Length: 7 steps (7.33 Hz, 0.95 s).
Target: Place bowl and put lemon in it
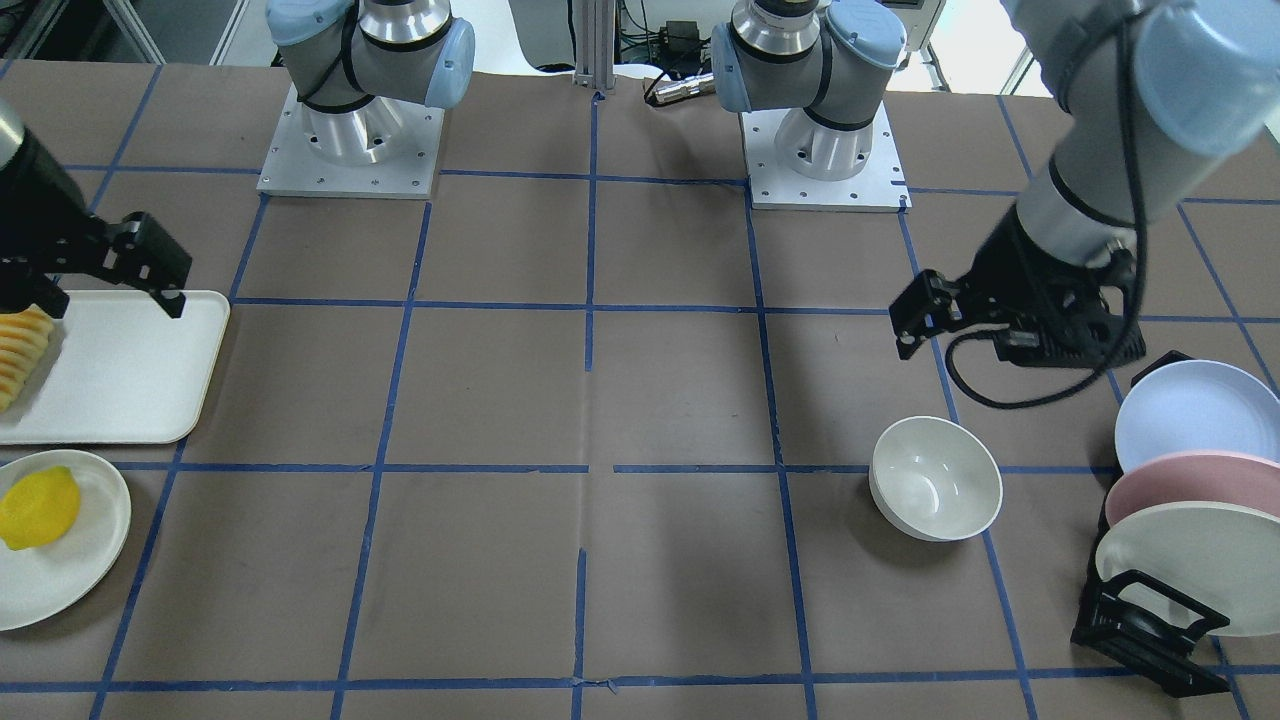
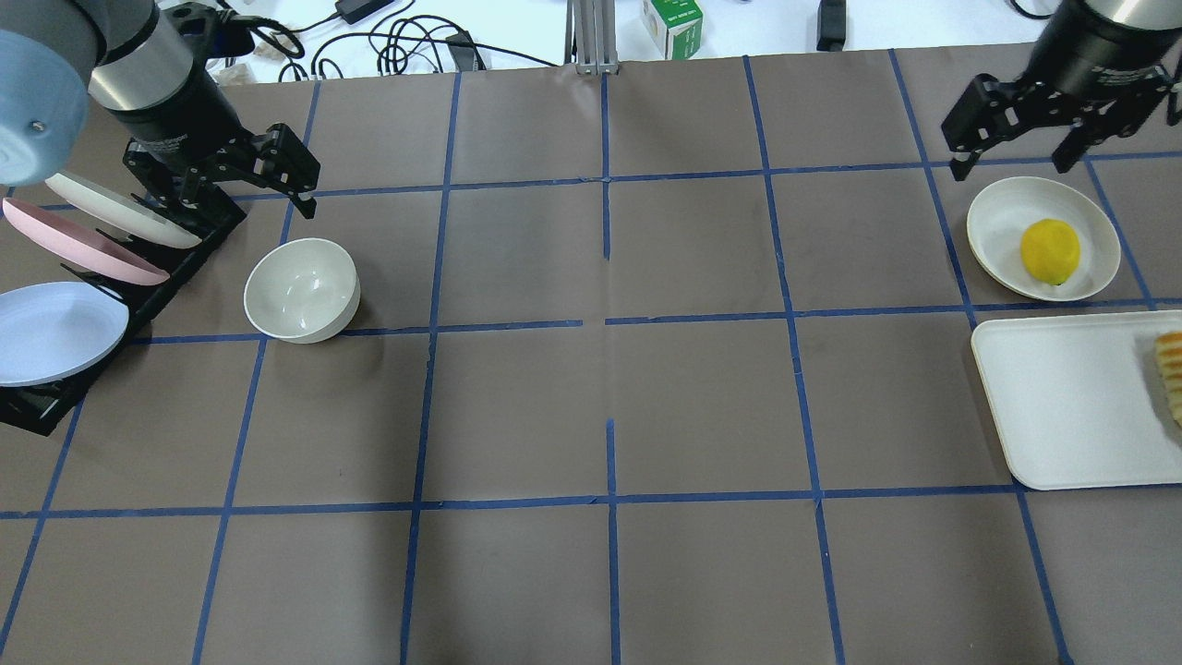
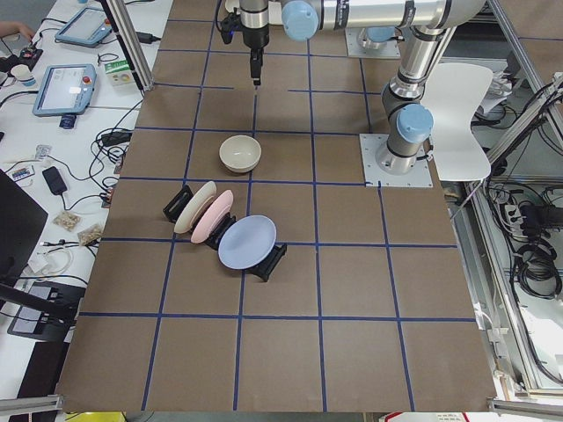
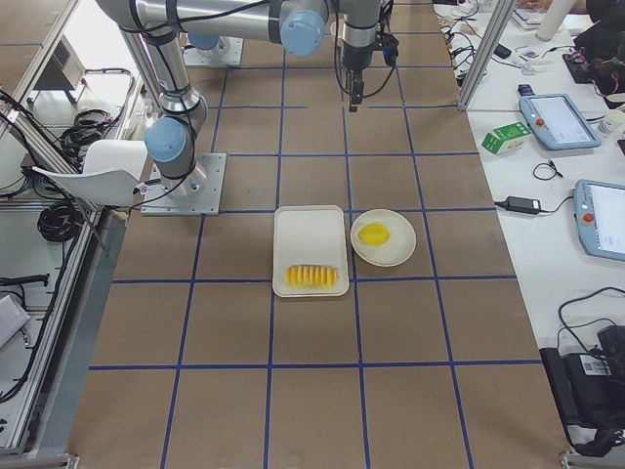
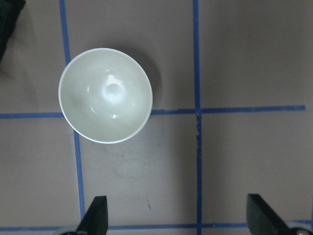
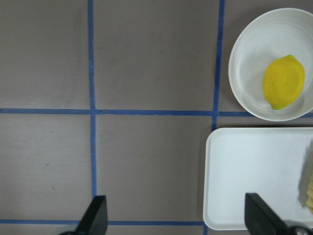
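Note:
The off-white bowl (image 2: 301, 289) stands upright and empty on the table on my left side; it also shows in the front view (image 1: 935, 478) and the left wrist view (image 5: 105, 95). My left gripper (image 2: 222, 189) hangs above the table near the bowl, open and empty, clear of it (image 5: 178, 218). The yellow lemon (image 2: 1050, 250) lies on a flat white plate (image 2: 993, 222) on my right side; it also shows in the right wrist view (image 6: 283, 82). My right gripper (image 2: 1016, 162) hangs open and empty above the table beside that plate (image 6: 178, 218).
A black rack with a blue plate (image 2: 55, 323), a pink one and a white one stands just left of the bowl. A white rectangular tray (image 2: 1062, 406) with ridged sliced food (image 2: 1168, 369) lies beside the lemon's plate. Blue tape lines grid the brown table.

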Each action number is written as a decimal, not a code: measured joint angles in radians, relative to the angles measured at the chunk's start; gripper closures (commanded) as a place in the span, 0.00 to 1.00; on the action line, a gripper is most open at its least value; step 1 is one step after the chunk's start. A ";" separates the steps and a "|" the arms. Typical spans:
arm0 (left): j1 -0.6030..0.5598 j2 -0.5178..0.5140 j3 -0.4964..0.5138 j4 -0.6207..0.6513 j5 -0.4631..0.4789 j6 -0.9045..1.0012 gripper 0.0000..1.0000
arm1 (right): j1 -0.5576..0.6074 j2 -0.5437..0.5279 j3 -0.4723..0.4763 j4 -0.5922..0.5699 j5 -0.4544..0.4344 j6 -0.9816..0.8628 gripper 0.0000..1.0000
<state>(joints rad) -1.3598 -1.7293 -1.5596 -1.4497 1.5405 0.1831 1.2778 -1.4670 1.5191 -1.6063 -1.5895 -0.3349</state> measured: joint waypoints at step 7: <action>0.182 -0.220 -0.210 0.376 -0.013 0.258 0.12 | -0.228 0.399 0.055 -0.445 -0.008 -0.425 0.00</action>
<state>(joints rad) -1.1782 -1.9490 -1.7693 -1.0739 1.5275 0.4414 1.0501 -1.0680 1.5738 -2.0517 -1.5975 -0.7597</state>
